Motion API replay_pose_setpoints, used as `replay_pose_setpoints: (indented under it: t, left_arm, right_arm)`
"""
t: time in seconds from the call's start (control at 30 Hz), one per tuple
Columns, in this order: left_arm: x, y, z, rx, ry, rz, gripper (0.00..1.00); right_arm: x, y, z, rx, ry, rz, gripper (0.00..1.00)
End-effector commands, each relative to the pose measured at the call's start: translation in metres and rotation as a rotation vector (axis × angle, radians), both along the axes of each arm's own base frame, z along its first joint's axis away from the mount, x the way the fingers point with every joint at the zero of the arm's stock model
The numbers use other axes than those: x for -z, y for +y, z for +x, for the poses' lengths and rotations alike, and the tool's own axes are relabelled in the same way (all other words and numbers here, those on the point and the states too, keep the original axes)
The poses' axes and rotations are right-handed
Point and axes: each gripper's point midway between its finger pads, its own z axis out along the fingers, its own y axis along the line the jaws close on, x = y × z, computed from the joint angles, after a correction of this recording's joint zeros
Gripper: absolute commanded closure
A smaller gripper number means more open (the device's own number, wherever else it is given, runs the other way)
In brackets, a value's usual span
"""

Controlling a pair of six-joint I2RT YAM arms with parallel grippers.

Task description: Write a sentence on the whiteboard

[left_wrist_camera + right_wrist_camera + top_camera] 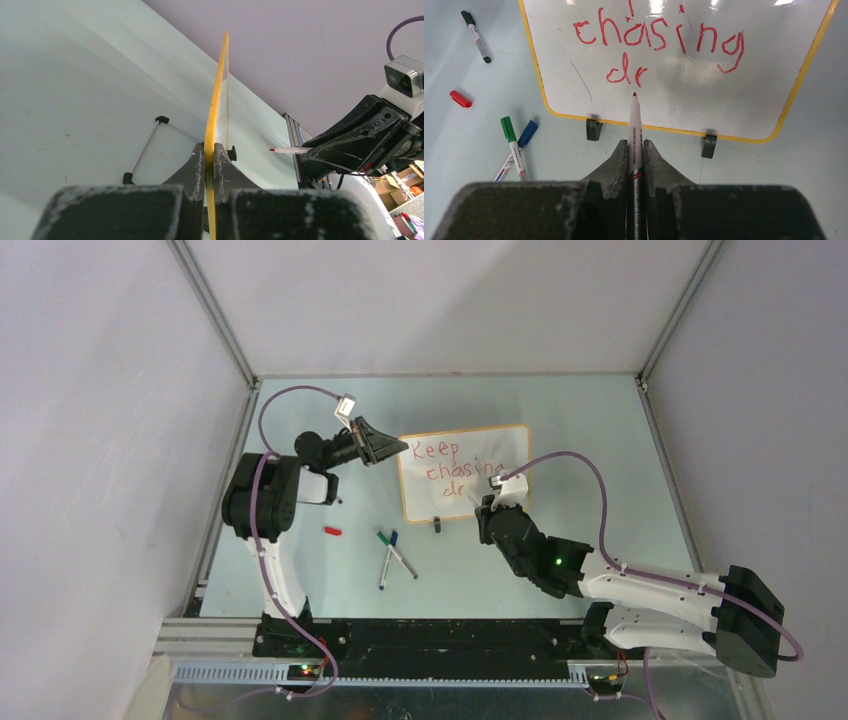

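Two hands at work: on the tabletop [600, 440], centre frame, the whiteboard [500, 445] stands upright, its left edge clamped by the left hand [398, 447]; the right hand [635, 147] grips a red marker [634, 120] (tip off the surface) beneath "dr". The sentence [656, 37] wants "eams" next.

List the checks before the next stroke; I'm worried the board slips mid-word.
1. Left end effector shut on the whiteboard edge: ok.
2. Right end effector shut on the red marker, tip bare: ok.
3. Tip aimed just below "dr": ok.
4. Tip touching the board: cannot tell.
5. Sentence complete: not ok, reads "Keep chasing dr".
6. Loose markers lying off the board: ok.
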Motion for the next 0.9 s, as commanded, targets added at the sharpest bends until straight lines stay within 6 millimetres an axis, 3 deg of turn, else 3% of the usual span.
replay_pose_setpoints:
  t: [0.0,0.27,0.87]
  left_arm:
    - [-0.014,-0.005,-0.013,0.042,-0.153,0.028,1.0]
    - [-0.014,-0.006,-0.013,0.043,-0.154,0.028,1.0]
    - [-0.014,-0.005,-0.013,0.042,-0.153,0.028,1.0]
  right_arm:
    - [-0.026,0.008,0.005,-0.001,-0.054,0.05,1.0]
    - [-0.018,0.017,0.005,-0.046,-0.032,0.025,1.0]
    - [0.0,0.01,0.033,0.006,0.04,-0.01,1.0]
